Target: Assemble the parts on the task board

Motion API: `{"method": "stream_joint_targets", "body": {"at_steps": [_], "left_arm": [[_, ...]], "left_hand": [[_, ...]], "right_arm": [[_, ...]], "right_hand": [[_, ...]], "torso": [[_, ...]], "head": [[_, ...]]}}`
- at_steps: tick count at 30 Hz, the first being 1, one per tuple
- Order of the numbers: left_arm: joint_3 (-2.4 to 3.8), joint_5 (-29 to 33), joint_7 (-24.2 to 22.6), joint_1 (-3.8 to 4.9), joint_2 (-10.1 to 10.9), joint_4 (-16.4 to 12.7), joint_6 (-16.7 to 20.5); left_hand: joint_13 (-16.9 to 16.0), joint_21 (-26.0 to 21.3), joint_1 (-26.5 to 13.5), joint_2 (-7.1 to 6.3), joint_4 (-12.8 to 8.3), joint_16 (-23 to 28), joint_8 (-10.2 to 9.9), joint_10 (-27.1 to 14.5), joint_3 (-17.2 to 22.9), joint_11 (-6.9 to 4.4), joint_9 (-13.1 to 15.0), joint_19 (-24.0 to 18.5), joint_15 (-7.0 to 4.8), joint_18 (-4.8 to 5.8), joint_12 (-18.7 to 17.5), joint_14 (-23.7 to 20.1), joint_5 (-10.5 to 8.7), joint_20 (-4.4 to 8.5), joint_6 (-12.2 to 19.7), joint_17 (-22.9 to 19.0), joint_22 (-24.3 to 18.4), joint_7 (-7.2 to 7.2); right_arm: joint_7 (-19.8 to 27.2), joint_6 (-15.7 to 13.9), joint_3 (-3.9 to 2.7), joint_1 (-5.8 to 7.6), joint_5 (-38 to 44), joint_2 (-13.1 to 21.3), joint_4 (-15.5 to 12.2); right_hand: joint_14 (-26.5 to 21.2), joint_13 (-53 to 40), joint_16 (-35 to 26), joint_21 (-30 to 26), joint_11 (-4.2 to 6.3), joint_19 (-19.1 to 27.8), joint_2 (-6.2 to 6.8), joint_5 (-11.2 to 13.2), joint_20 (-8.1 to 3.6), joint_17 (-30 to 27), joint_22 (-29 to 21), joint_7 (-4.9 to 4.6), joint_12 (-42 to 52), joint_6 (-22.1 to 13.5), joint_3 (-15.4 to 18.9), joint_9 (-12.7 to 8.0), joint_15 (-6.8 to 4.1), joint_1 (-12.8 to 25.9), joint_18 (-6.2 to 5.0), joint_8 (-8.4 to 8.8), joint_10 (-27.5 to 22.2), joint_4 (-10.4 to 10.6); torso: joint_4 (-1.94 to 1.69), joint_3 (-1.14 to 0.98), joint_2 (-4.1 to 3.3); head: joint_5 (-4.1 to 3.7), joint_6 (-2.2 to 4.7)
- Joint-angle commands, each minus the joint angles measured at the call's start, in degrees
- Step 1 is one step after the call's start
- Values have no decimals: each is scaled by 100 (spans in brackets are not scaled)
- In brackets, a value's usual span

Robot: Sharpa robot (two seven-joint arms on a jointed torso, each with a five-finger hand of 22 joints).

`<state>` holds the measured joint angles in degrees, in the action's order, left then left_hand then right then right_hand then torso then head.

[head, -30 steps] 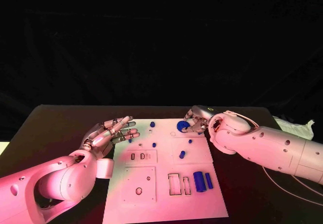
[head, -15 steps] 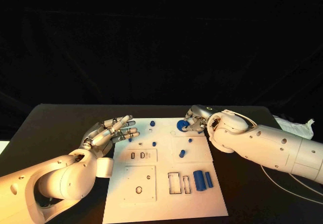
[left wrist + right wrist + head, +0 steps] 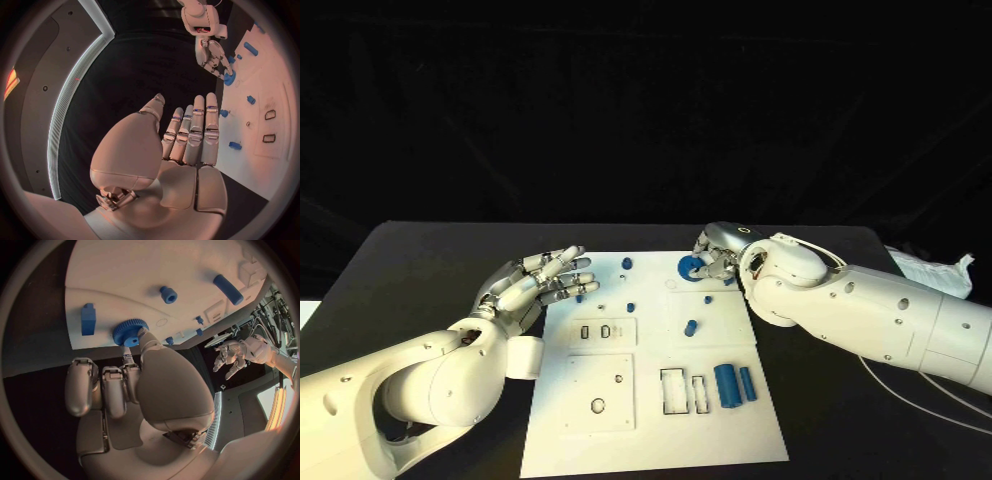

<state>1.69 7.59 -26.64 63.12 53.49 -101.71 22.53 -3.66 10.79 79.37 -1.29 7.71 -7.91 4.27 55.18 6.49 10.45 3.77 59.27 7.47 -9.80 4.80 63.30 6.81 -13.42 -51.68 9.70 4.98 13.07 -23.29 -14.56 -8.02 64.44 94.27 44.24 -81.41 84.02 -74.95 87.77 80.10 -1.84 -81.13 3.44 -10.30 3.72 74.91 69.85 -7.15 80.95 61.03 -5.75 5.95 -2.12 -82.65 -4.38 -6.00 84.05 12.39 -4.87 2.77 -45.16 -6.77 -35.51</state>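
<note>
Right robot hand [image 3: 714,257] pinches the blue gear [image 3: 689,268] at the task board [image 3: 653,440]'s far edge, left robot hand [image 3: 531,283] spread empty, loose parts remaining.

left hand [image 3: 535,283] spread flat, right hand [image 3: 715,255] curled

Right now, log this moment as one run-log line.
left robot hand: open, beside board | right robot hand: fingers on blue gear | gear: on board's far edge
</note>
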Motion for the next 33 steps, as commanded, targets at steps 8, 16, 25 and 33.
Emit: {"method": "stream_joint_targets", "body": {"at_steps": [8,16,25,33], "left_arm": [[5,-15,-12,6,-16,4,-120],[5,-15,-11,6,-20,9,-120],[5,-15,-9,6,-24,5,-124],[5,-15,-7,6,-25,8,-122]], "left_hand": [[4,-23,17,59,-39,25,-39,23,5,10,-5,47,-1,-51,-30,-42,-17,13,-44,8,-7,25],[4,-25,21,62,-45,27,-40,23,9,9,-5,48,-2,-51,-31,-41,-17,13,-45,10,-8,25],[4,-25,21,62,-45,27,-40,23,9,9,-5,48,-2,-51,-31,-41,-17,13,-45,10,-8,25],[4,-25,21,62,-45,27,-40,23,9,9,-5,48,-2,-51,-31,-41,-17,13,-45,10,-8,25]], "right_arm": [[-177,-888,13,-82,1216,-96,-455],[-168,-943,29,-96,1364,-282,-674],[-112,-726,146,-100,1298,-632,-613],[-41,-473,258,-134,1240,-924,-391]], "right_hand": [[513,-820,31,116,92,-110,-180,-72,-55,1066,173,140,101,246,-260,107,-88,-124,68,-81,243,-130],[514,-839,32,134,99,-125,-181,-85,-67,1069,207,146,118,258,-316,116,-97,-126,75,-79,255,-162],[514,-839,33,138,93,-127,-171,-80,-72,1072,214,136,112,241,-348,118,-96,-60,77,-59,256,-155],[509,-827,23,143,84,-129,-133,-27,-70,1048,223,125,88,222,-372,123,-90,46,80,-31,249,-143]], "torso": [[-16,4,2],[-9,6,0],[-22,8,1],[-12,6,-1]], "head": [[1,15],[48,20],[70,9],[102,-7]]}}
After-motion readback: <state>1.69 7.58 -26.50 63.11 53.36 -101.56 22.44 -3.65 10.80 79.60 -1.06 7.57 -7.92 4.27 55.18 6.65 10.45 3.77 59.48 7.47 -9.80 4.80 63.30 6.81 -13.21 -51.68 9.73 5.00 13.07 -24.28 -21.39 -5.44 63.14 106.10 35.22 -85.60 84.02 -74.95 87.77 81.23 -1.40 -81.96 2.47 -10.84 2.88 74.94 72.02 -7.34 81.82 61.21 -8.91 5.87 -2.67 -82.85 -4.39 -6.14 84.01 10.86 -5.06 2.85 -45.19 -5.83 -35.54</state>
